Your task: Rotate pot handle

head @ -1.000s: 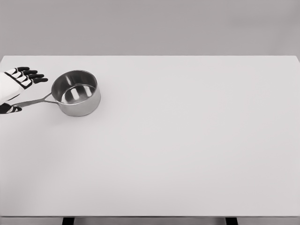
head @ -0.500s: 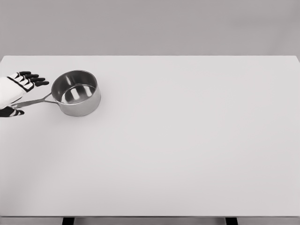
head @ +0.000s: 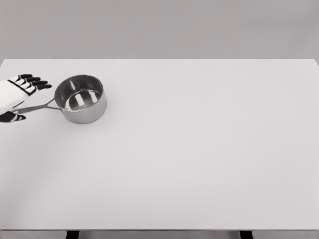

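The white tabletop (head: pixel 199 159) stretches wide in front of me, filling most of my view, with a plain grey wall behind its far edge. On its far left part stands a steel pot (head: pixel 80 98), upright, its open mouth showing a shiny bare bottom. The pot's thin handle (head: pixel 37 107) runs from the pot's left side out toward the left edge of my view, lying low over the tabletop. My left hand (head: pixel 15 97) comes in at that left edge, right at the handle's outer end. Its black-tipped fingers (head: pixel 36 82) stretch out toward the pot above the handle, and the thumb shows below the handle. The hand brackets the handle rather than clenching it; I cannot tell whether it touches.
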Available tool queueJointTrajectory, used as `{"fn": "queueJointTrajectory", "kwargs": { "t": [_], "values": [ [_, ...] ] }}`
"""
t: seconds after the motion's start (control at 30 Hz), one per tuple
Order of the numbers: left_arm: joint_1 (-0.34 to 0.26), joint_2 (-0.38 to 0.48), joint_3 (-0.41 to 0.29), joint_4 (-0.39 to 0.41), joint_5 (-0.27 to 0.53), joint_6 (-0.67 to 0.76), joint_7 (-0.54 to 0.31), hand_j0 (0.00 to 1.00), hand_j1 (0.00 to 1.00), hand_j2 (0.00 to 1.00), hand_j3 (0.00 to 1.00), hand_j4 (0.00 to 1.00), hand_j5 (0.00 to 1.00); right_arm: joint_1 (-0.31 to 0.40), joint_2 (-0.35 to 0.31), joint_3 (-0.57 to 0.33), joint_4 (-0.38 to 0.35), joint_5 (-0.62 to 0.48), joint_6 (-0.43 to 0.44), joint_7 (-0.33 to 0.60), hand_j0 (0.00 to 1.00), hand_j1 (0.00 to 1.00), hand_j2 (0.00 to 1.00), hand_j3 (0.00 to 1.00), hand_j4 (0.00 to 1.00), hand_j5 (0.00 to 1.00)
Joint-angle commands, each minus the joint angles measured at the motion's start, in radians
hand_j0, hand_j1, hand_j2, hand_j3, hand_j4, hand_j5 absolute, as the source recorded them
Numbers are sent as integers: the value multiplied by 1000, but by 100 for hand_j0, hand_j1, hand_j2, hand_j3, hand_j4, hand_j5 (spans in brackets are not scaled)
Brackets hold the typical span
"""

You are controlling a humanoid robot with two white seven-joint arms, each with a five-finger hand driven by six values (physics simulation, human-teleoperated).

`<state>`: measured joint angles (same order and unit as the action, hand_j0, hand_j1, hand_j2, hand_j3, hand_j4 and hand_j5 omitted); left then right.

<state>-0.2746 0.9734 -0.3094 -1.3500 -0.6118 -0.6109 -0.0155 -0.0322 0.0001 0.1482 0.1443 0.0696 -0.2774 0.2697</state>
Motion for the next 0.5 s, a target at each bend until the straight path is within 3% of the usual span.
{"fn": "queueJointTrajectory", "kwargs": {
  "t": [0.0,0.47],
  "values": [
    [-2,1,1,14,6,0,0,100,100,100,100,100,100,0,0,1,0,1,0,0,100,100,100,100,100,100],
    [-26,-5,1,49,9,0,0,100,100,100,100,100,100,0,0,-1,0,-1,0,0,100,100,100,100,100,100]
  ]
}}
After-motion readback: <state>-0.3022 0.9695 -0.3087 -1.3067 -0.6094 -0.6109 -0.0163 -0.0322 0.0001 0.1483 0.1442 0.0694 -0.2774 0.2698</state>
